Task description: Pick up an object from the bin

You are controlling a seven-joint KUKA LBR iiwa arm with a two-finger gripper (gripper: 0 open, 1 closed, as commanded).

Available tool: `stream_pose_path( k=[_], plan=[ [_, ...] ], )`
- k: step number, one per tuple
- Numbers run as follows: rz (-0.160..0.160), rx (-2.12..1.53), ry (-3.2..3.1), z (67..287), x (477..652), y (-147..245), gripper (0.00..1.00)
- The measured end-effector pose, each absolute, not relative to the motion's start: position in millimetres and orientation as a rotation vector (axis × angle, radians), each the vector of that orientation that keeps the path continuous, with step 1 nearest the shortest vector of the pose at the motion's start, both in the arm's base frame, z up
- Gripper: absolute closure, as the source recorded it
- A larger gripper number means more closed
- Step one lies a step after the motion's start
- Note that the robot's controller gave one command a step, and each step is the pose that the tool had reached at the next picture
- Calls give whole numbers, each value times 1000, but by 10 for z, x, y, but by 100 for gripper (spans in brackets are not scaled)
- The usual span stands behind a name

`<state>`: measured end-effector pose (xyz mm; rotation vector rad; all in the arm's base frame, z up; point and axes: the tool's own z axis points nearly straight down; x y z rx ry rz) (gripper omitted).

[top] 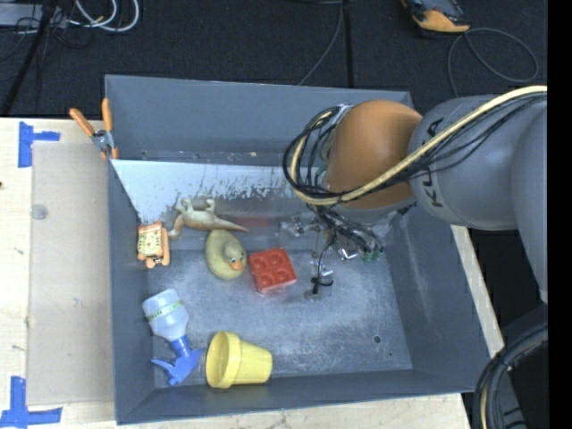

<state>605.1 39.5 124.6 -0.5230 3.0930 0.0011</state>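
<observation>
- Red block [273, 270]: a studded toy brick lying flat on the floor of the bin [375, 347], about the middle. It is the thing nearest the gripper, so I judge it the likeliest pick.
- Gripper [318, 281]: it hangs low just to the right of the red block, apart from it, with its tip near the floor. It sits below the orange cover [371, 155] and a tangle of cables [304, 164]. I cannot tell how wide it stands or whether it has hold of anything.
- Yellow duck [225, 256]: just left of the red block. I cannot tell whether the two touch.
- Toy lizard [201, 213]: up and left of the red block, beyond the duck, close to the back wall.
- Small orange toy [154, 242]: well left of the red block, by the left wall.
- Clear bottle [167, 314]: down and left of the red block.
- Yellow cup [237, 360]: lying on its side below the red block, near the front wall.
- Risk, a miss: the gripper stands beside the red block, not over it. Closing where it is would likely catch only air or scrape the floor.
- Risk, a shove: moving sideways at this height could push the red block into the duck instead of straddling it.
- Risk, a poor grip: the brick's hard, smooth sides could slip if caught at a corner or on the studs.
- Risk, a double catch: with the duck so close, a wide grasp from the left side might pinch both things.
</observation>
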Motion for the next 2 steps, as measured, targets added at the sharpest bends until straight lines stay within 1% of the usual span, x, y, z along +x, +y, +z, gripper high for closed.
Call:
stream_pose_path(
  k=[1,2],
  plan=[
    [1,-151,3142,894,6118,607,0],
    [3,-320,3121,703,5890,892,100]
  ],
)
